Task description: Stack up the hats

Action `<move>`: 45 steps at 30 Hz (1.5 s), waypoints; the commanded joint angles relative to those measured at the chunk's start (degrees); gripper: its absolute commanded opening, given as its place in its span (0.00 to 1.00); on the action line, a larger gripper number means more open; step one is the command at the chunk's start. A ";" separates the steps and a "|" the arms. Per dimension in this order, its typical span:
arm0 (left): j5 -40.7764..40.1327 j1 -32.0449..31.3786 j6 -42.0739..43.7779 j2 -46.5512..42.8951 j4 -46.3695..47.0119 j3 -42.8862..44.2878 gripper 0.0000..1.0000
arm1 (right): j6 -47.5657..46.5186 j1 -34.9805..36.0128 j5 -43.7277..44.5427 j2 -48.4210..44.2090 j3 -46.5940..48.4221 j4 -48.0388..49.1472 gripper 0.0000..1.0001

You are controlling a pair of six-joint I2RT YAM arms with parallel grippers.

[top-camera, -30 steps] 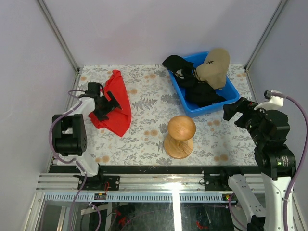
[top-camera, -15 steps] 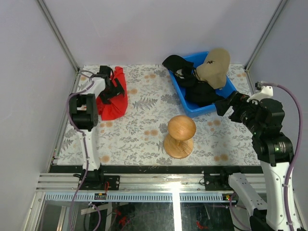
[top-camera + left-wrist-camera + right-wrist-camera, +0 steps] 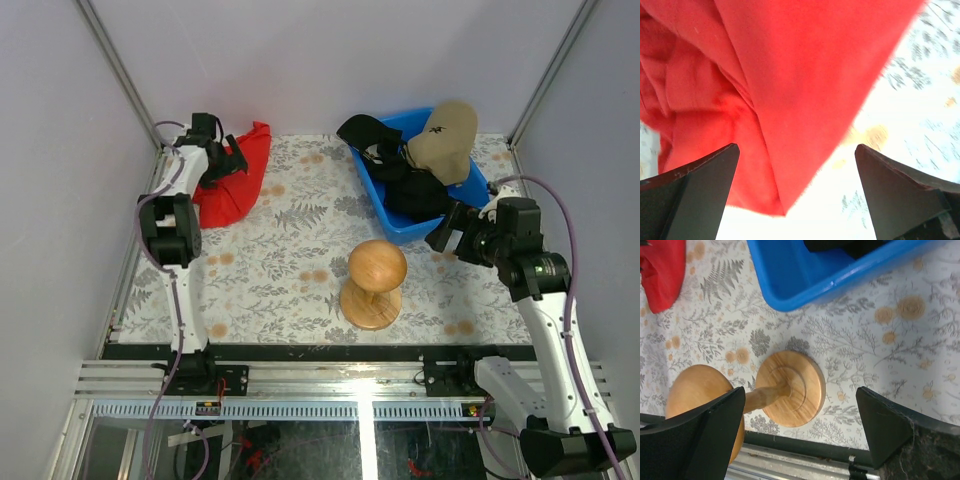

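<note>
A tan cap with a small dark emblem lies on top of several black caps in a blue bin at the back right. One black cap hangs over the bin's far left rim. My left gripper is open at the back left, over the red cloth, which covers about half of the left wrist view. My right gripper is open and empty by the bin's near right corner. The bin's rim shows in the right wrist view.
A round-topped wooden stand stands in the middle near the front; it also shows in the right wrist view. The flower-patterned table cover ends at a black front rail. White walls close in on both sides.
My left arm has stretched far back and pushed the red cloth toward the back left corner. My right gripper has moved left and forward toward the bin's near corner.
</note>
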 commanded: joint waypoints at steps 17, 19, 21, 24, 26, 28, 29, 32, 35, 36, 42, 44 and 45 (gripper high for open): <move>10.75 -15.75 -17.27 -51.31 17.69 -44.48 1.00 | 14.82 0.39 -11.17 -4.63 -24.12 -4.57 0.56; 11.61 -15.11 -19.83 -54.61 17.66 -48.87 1.00 | 18.34 0.43 -13.08 -7.32 -28.34 -0.41 0.54; 11.41 -14.54 -20.00 -56.79 16.88 -50.94 1.00 | 21.70 0.44 -14.97 -9.63 -32.35 3.51 0.51; 12.53 -12.95 -21.26 -58.87 15.56 -52.62 1.00 | 25.12 0.39 -16.24 -12.31 -37.12 7.75 0.52; 14.88 -11.92 -22.28 -59.18 15.89 -53.08 1.00 | 26.97 0.44 -16.35 -13.51 -39.38 9.70 0.54; 19.49 -11.05 -21.87 -58.63 17.73 -53.09 1.00 | 28.49 0.60 -15.89 -14.66 -41.08 11.61 0.55; 21.10 -11.03 -21.51 -58.07 17.85 -52.66 1.00 | 28.94 0.80 -15.58 -14.89 -41.46 12.39 0.56; 22.85 -10.98 -22.48 -58.15 20.63 -53.48 1.00 | 30.50 1.45 -15.28 -14.58 -44.00 15.83 0.56; 21.39 -10.57 -25.68 -59.69 22.17 -55.34 1.00 | 32.74 3.94 -13.93 -13.78 -45.20 19.45 0.55; 22.50 -10.36 -25.54 -59.22 21.67 -55.12 1.00 | 33.41 5.58 -13.20 -13.24 -45.27 20.44 0.55; 24.94 -10.10 -22.59 -56.79 18.52 -51.32 1.00 | 36.64 14.17 -7.07 -6.61 -45.27 26.96 0.56; 24.39 -10.10 -22.25 -57.30 18.60 -51.02 1.00 | 37.21 14.75 -5.90 -5.63 -45.52 28.00 0.56; 24.28 -10.10 -21.76 -57.45 18.22 -50.77 1.00 | 37.72 14.82 -5.62 -5.45 -45.92 28.53 0.56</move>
